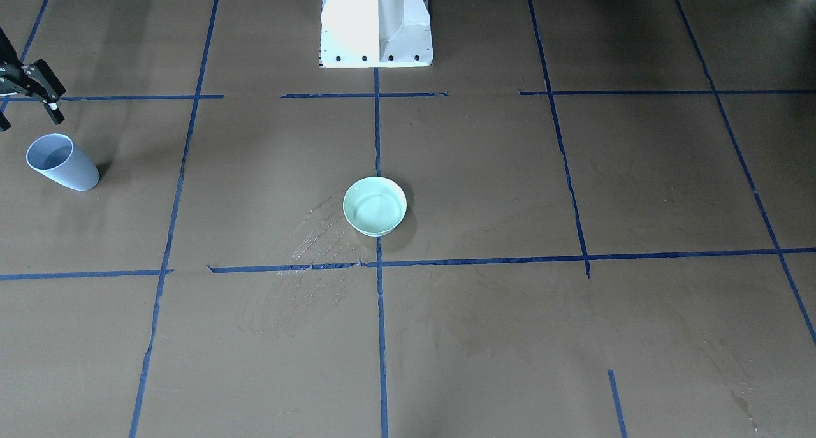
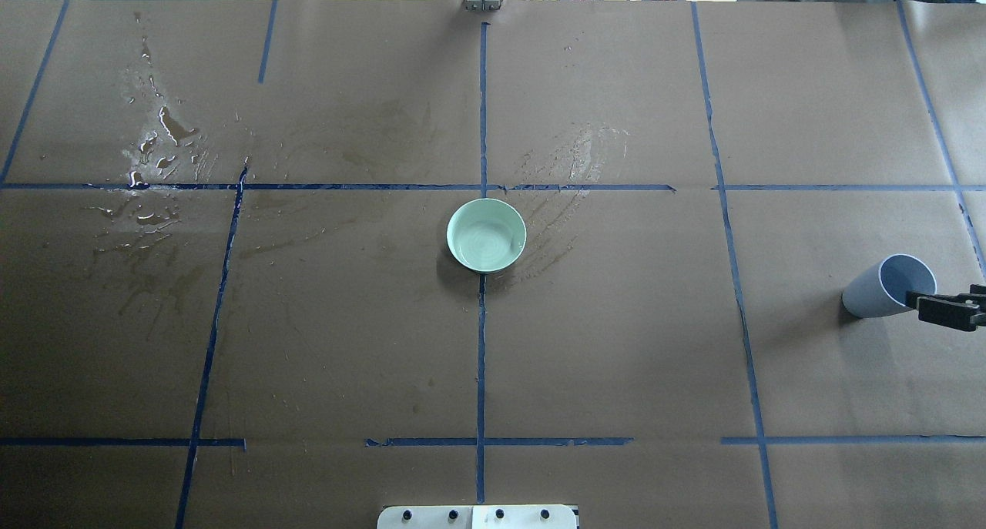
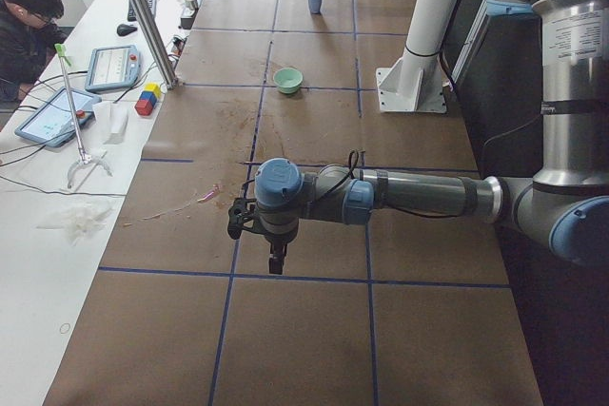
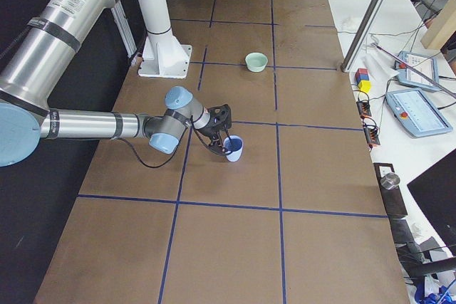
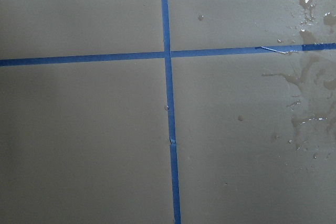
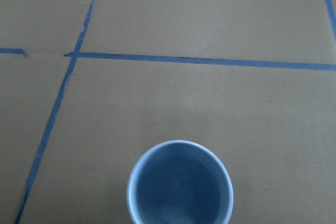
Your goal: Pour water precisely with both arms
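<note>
The right end effector point(image 1: 29, 120) has its fingers spread and grips nothing; it sits just beside the rim of the upright blue cup point(image 1: 62, 162). The water point(image 2: 166, 128) lies as glossy puddles on the tabletop point(image 2: 616, 344), well apart from that cup and near the left end effector point(image 3: 276, 259), whose finger state cannot be told. The green bowl point(image 2: 486, 235) stands at centre.

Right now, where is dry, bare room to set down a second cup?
Free and dry: the wide stretch between the bowl and the cup, and the row of squares by the pedestal. Avoid the puddle at the far left and the smears beside the bowl. The right gripper crowds the cup.
</note>
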